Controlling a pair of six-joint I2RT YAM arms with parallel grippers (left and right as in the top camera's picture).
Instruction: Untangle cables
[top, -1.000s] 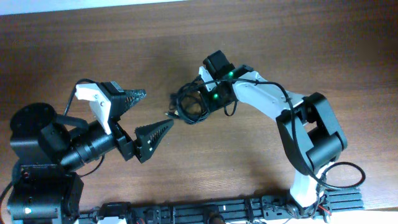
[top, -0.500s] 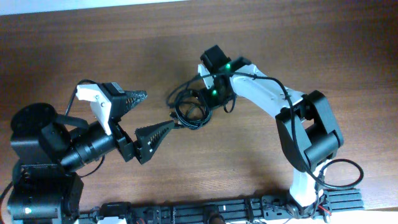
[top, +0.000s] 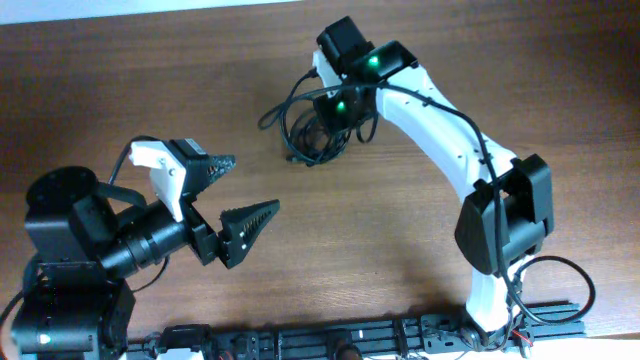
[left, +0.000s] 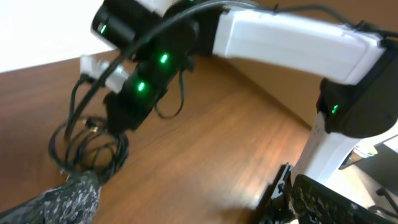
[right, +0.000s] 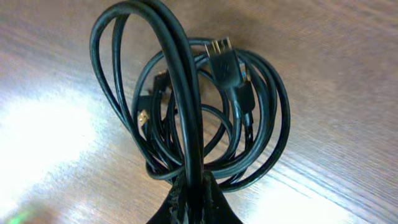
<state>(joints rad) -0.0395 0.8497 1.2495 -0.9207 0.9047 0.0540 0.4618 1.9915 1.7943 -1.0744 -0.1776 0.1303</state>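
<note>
Though coiled, cables (right: 186, 112) in right gripper (right: 193, 190)

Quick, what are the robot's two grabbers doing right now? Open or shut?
Left gripper: open, holding nothing.
Right gripper: shut on the thin black cables with metal-tipped plugs.

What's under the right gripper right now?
The cables, a coiled bundle hanging above the table. The right gripper pinches strands looping up from it, and a plug lies on top. From overhead, the arm covers the pinch.
</note>
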